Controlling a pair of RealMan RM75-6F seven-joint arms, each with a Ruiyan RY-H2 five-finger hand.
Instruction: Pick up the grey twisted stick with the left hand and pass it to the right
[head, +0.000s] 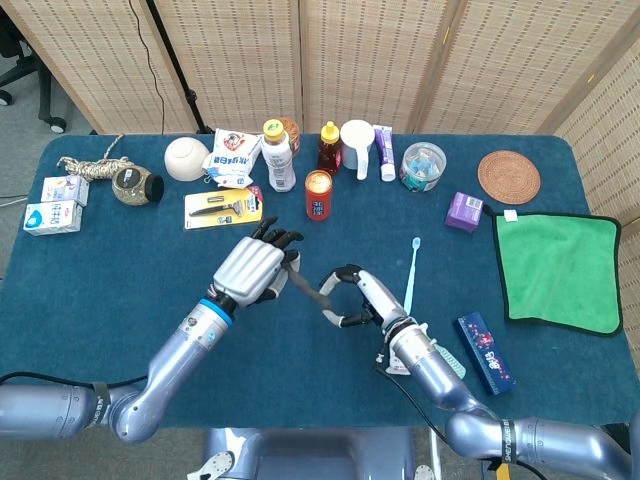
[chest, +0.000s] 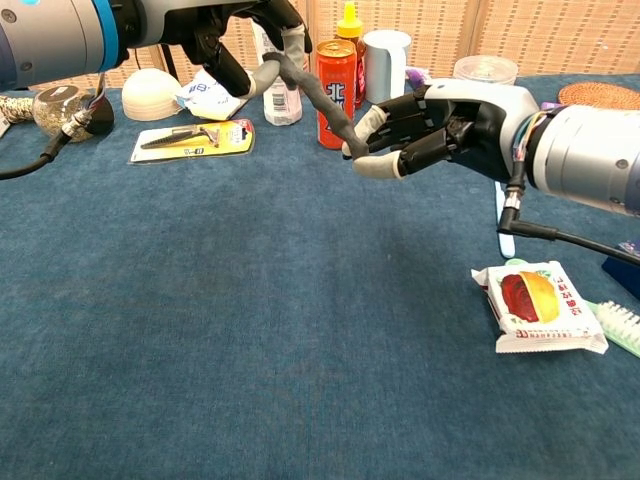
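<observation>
We see a table (head: 120, 270) covered in dark blue cloth, its corners rounded, filling most of the head view. Behind it stands a folding screen (head: 330, 60) of woven, pale wicker panels in light wooden frames, with dark poles between some panels. More of the same screen angles in at the right edge. The floor (head: 20, 110) at the left is grey, and a black chair base with castors (head: 25, 70) sits there. The light is even and soft.

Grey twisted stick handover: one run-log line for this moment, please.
phase: handover | grey twisted stick: airborne | left hand: grips upper end | right hand: pinches lower end
</observation>
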